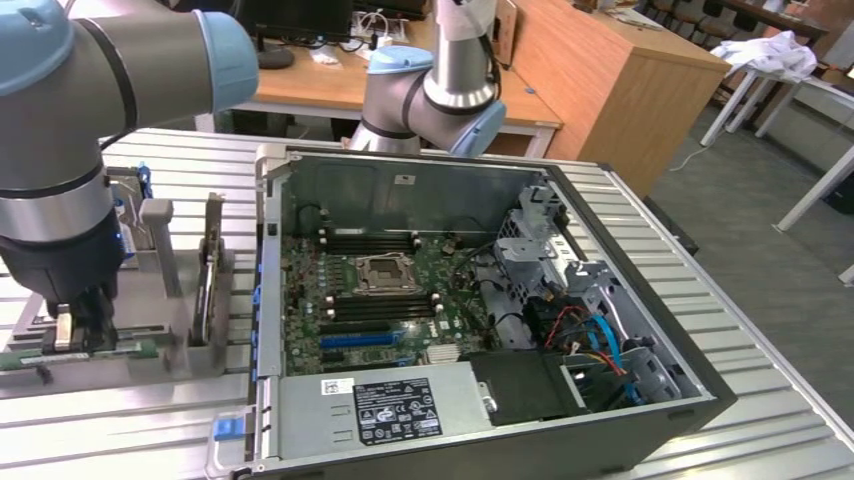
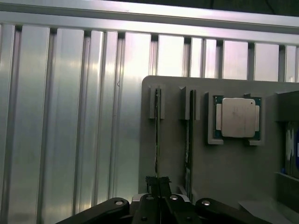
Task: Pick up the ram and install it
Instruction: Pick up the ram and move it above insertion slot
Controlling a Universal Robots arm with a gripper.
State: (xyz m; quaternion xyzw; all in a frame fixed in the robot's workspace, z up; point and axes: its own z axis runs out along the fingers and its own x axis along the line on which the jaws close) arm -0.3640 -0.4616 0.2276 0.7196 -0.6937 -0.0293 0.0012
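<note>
A: Entry one: gripper (image 2: 159, 185)?
B: Fingers pressed together, pinching the ram (image 2: 156, 135), a thin green stick standing on edge in a slot of the grey holder (image 2: 224, 177).
A: Holder, location?
B: On the ribbed metal desk (image 1: 134, 420), at nine o'clock from the open computer case (image 1: 400, 185) in the exterior view; ram well apart from the motherboard (image 1: 387, 300) inside.
A: Other holder contents?
B: A second stick (image 2: 188, 140) in the neighbouring slot, just beside the first; one processor chip (image 2: 238, 116) seated in its recess.
</note>
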